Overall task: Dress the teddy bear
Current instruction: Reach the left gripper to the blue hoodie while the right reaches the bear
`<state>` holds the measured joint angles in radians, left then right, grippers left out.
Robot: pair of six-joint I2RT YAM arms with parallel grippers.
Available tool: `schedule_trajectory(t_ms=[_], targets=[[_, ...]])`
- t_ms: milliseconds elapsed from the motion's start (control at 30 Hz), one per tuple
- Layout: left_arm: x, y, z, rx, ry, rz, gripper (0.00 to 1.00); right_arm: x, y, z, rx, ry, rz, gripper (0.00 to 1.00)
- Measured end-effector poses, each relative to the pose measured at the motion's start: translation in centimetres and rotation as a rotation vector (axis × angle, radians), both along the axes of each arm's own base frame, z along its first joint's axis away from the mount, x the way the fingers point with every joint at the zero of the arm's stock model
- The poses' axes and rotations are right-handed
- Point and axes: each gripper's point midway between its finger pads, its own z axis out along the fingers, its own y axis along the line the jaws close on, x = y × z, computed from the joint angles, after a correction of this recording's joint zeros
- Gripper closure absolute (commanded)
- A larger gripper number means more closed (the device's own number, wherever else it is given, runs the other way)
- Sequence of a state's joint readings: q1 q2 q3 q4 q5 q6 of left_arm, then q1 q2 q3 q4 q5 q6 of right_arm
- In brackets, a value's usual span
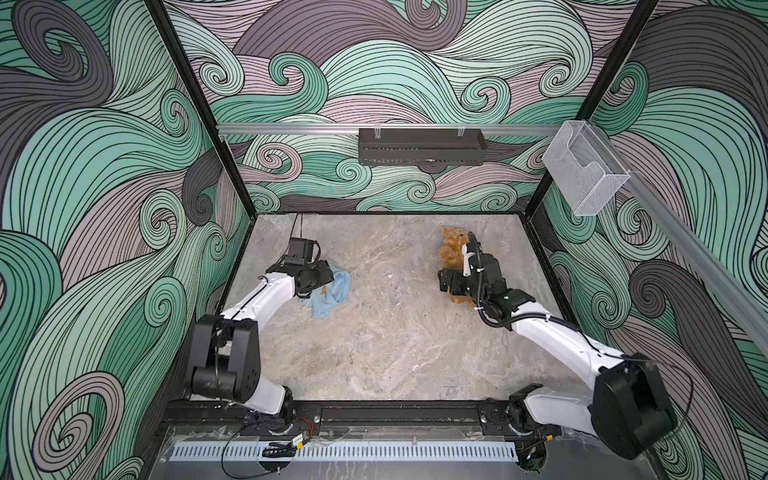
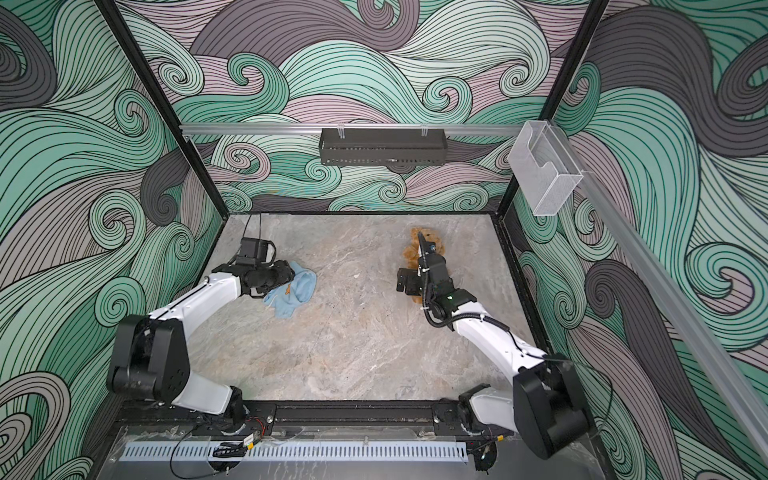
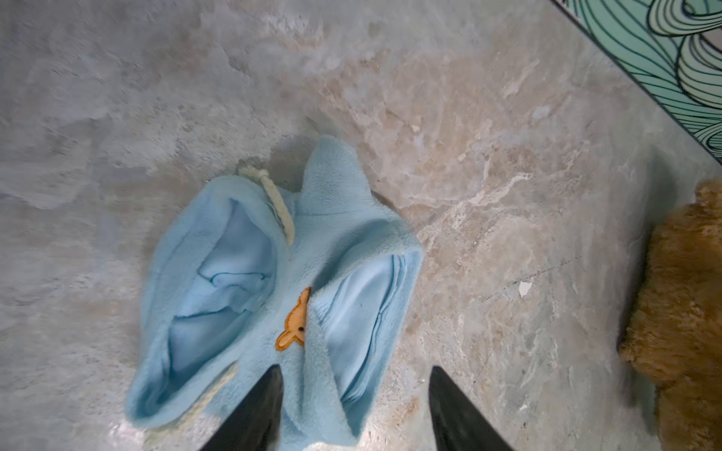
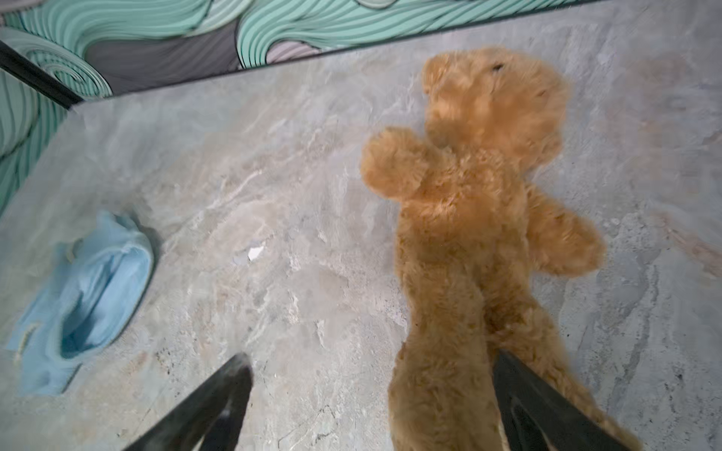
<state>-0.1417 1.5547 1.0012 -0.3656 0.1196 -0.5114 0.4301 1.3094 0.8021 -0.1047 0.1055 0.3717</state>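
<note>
Parted left fingers (image 3: 250, 414) straddle the hem of the blue shirt (image 3: 332, 218) while wide-open right fingers (image 4: 539, 410) flank a leg of the teddy bear (image 4: 461, 234), each apparently poised to grasp.

One teddy bear (image 4: 465, 242) and one blue shirt (image 3: 273, 281) are lying on one table (image 1: 395, 340); two arms (image 1: 257, 299) (image 1: 557, 340) are reaching in; one black tray (image 1: 422, 147) and one clear box (image 1: 586, 174) are hanging.

teddy bear (image 2: 411, 250), blue shirt (image 2: 300, 286), well apart on marble table (image 2: 353, 353)
</note>
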Motion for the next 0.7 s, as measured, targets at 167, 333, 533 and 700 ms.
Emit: schedule_trajectory(t_ms=[167, 333, 533, 700], targets=[[0.5, -1.5, -3.6, 0.083, 0.132, -0.075, 0.57, 1.2, 0.8, -0.2, -0.005, 0.032, 0.012, 0.02], [0.3, -1.1, -5.9, 0.168, 0.221, -0.098, 0.59, 1.5, 1.1, 0.3, -0.001, 0.027, 0.02, 0.01], [-0.3, -0.5, -5.9, 0.204, 0.236, -0.094, 0.56, 1.3, 1.1, 0.1, -0.005, 0.035, 0.03, 0.01], [-1.5, 0.0, -3.9, 0.212, 0.185, -0.08, 0.55, 1.2, 1.4, -0.5, 0.0, 0.051, 0.041, 0.01]])
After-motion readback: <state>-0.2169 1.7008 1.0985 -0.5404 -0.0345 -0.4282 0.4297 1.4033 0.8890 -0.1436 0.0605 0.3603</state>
